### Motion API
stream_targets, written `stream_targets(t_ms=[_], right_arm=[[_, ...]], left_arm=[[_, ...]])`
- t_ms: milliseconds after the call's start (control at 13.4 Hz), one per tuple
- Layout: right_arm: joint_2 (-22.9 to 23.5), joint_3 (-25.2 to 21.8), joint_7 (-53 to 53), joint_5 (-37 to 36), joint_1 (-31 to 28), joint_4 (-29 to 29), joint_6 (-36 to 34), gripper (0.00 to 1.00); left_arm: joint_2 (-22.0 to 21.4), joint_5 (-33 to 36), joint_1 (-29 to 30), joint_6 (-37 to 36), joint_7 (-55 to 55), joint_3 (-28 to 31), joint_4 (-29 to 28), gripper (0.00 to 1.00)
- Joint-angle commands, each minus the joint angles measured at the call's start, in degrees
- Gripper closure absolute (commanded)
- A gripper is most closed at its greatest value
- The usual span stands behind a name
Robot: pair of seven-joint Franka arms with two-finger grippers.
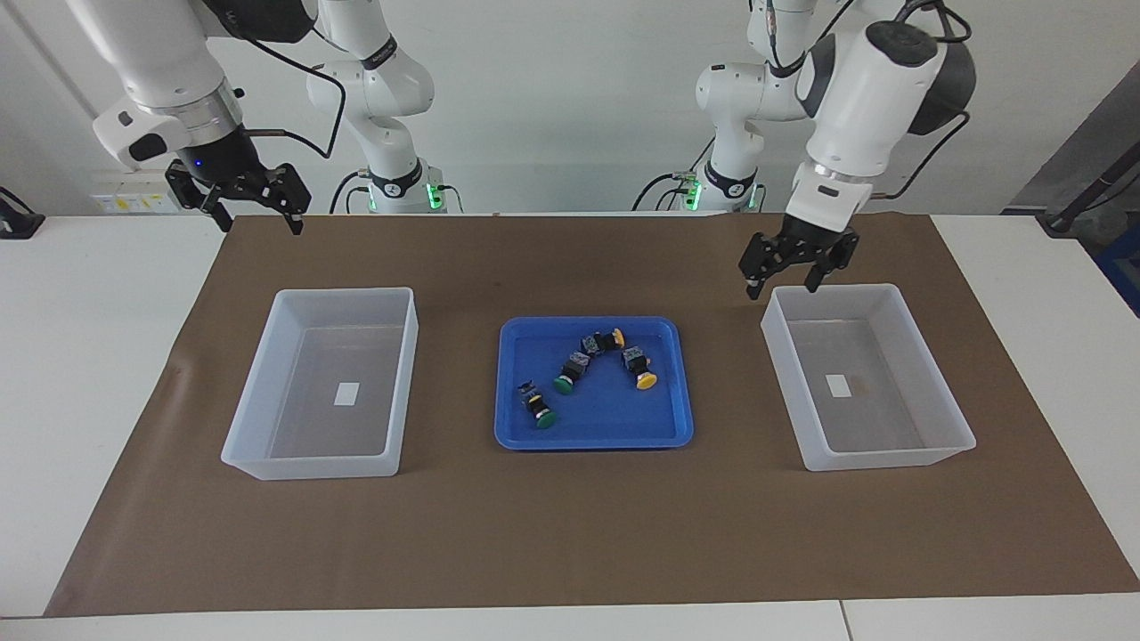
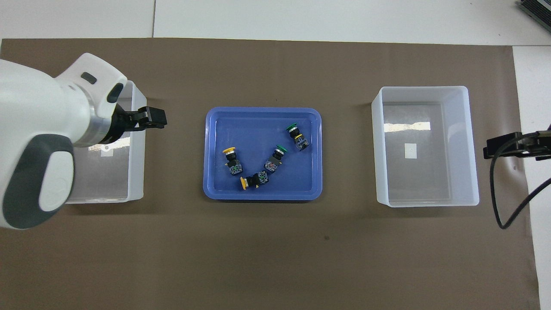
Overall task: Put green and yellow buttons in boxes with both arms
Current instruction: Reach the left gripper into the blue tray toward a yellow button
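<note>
Plainly, with all four buttons [image 1: 583, 374] bunched in the blue tray [image 1: 663, 436] mid-table, the empty, spread-fingered left gripper [image 1: 793, 267] over its box's [image 1: 957, 436] corner, or the likewise spread right gripper [image 1: 254, 200], could nudge neighbours when picking.

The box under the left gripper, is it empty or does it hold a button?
Empty: this box shows only its label.

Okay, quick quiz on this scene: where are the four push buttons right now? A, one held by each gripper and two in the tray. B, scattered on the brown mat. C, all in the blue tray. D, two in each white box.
C: two green buttons and two yellow buttons all lie in the blue tray.
</note>
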Motion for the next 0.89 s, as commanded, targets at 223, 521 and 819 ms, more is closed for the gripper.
stream_targets(t_ms=[223, 521, 819], right_arm=[[0.21, 0.13, -0.09, 0.25, 0.1, 0.23, 0.54, 0.0], [0.29, 0.13, -0.18, 1.05, 1.23, -0.12, 0.89, 0.0], [0.38, 0.22, -0.35, 1.05, 2.29, -3.01, 5.27, 0.0]], left_arm=[[5.66, -0.87, -4.96, 22.64, -8.04, 0.74, -10.21, 0.0], [11.54, -0.87, -10.4, 28.74, -9.7, 0.83, -11.91, 0.0], [11.8, -0.87, -12.87, 28.92, -10.59, 0.83, -14.19, 0.0]])
